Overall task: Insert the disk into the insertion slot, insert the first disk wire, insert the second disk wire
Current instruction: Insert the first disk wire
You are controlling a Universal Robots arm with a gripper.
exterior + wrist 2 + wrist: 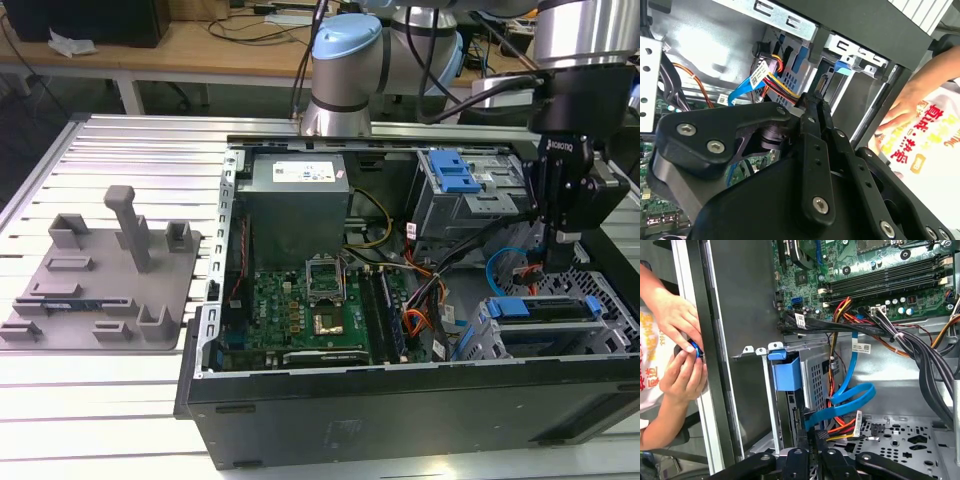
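The disk (545,308), in its blue carrier, lies inside the insertion slot (478,338), the silver perforated cage at the case's front right corner. In the first wrist view the carrier's blue end tab (786,372) stands against the cage wall (817,375). My gripper (556,262) reaches down just behind the cage. Its fingers (812,130) are closed on the first disk wire's plug at the rear of the disk. The first disk wire (839,426), an orange, yellow and red bundle, ends with its dark plug at my gripper (811,436). The second disk wire (852,397), flat and light blue, loops beside it.
The green motherboard (310,300) and the grey power supply (297,200) fill the case's left half. A taller grey bay with a blue latch (455,175) stands to the left of my gripper. Thick black cables (920,355) cross the floor. A person's hands (680,340) work outside the case wall.
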